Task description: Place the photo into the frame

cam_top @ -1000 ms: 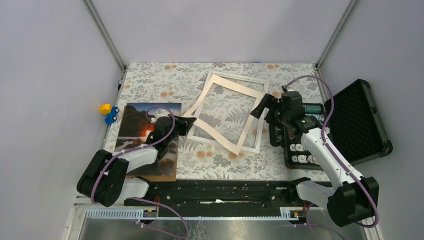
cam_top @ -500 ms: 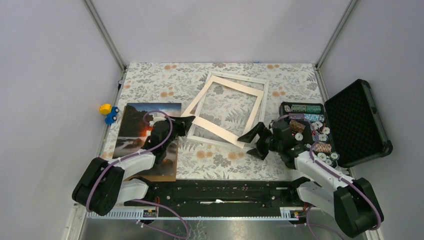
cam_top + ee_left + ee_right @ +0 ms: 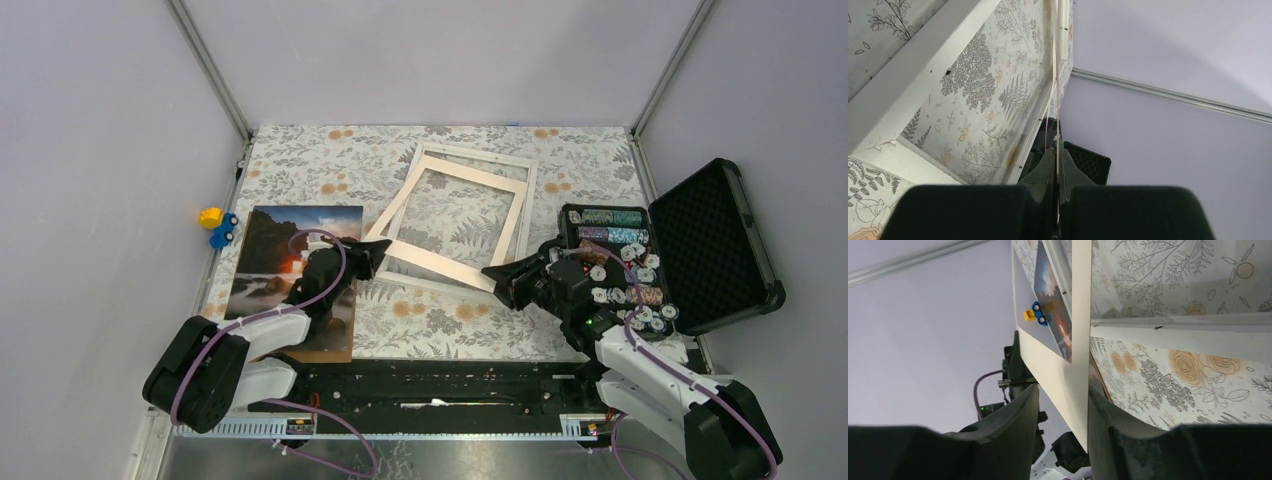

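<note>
White mat (image 3: 440, 265): pinched at one corner by left gripper (image 3: 378, 250); adjacent corner straddled by right gripper (image 3: 500, 275), grip not determinable. Item photo (image 3: 262, 255): laid flat left of frame (image 3: 480, 153), long axis near-to-far, nearer left arm.

No text, label, brand, number or sign could be read in any view. Round chips (image 3: 625, 268) in the open black case (image 3: 715, 240) carried rim and face markings, too small to make out as characters. The photo (image 3: 265, 235) showed landscape only, with no caption. The cloth on the surface (image 3: 320, 165) bore a floral print, no lettering. The small yellow-and-blue toy (image 3: 215, 228) was too small to check.
</note>
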Robot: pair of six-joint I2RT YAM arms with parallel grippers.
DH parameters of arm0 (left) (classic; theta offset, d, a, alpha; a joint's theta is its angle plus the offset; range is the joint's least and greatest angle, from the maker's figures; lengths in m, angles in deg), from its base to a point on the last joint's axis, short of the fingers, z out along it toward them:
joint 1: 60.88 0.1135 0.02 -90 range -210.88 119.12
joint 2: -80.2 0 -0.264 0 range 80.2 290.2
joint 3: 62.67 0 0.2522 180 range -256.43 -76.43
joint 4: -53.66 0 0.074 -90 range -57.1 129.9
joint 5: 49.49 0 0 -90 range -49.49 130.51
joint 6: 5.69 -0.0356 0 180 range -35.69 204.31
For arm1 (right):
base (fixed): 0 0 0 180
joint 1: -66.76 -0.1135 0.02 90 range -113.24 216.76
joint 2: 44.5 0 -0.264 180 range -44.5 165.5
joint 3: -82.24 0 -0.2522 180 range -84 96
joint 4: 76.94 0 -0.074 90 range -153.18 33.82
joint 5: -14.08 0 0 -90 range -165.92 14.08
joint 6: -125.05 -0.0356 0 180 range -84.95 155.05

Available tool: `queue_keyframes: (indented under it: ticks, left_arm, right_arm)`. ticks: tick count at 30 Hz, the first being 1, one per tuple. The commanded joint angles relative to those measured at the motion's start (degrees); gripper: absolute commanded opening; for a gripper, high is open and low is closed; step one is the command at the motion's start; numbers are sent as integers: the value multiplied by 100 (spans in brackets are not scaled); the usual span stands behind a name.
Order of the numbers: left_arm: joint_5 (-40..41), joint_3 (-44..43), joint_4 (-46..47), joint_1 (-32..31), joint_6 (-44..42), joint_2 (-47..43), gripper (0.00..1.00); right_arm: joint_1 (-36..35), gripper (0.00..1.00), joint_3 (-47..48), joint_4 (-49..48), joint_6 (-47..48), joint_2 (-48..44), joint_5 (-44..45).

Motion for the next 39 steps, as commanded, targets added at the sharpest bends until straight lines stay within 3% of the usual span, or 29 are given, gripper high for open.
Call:
queue_keyframes:
  ticks: [1,5,6,8,10,12,13,17,24,28,39]
  left_arm:
    - [52,41,552,-86,211,-27,0]
    - [-7,-25,407,-118,119,5,0]
    - [-143,-127,11,-118,-21,-52,5]
    - [-81,-800,-1942,-116,-493,-296,46]
    - [208,-1213,-3204,-107,-1063,-500,77]
    - [496,-1406,-4036,-63,-1498,-756,94]
    - [590,-1440,-4332,-16,-1684,-868,98]
    - [906,-1625,-5156,127,-2559,-1085,99]
    - [1219,-2067,-5484,163,-3863,-967,99]
    - [1281,-2268,-5310,163,-4259,-792,99]
    - [777,-2241,-4836,163,-4166,-308,99]
  right_arm:
    - [-43,40,-67,-488,-552,5,404]
    - [-49,9,-134,-597,-616,-2,501]
    - [-42,3,-174,-586,-642,-26,592]
    - [41,0,-291,-604,-442,-59,592]
    - [157,0,-247,-467,24,18,424]
    - [413,0,-228,-431,536,256,55]
    - [596,0,-206,-418,837,394,-196]
    - [1471,0,-96,-611,1962,968,-1071]
    - [1607,0,729,108,3255,1591,-1574]
    - [1647,0,819,63,3187,1721,-1508]
    - [1824,0,1179,80,3244,2050,-1372]
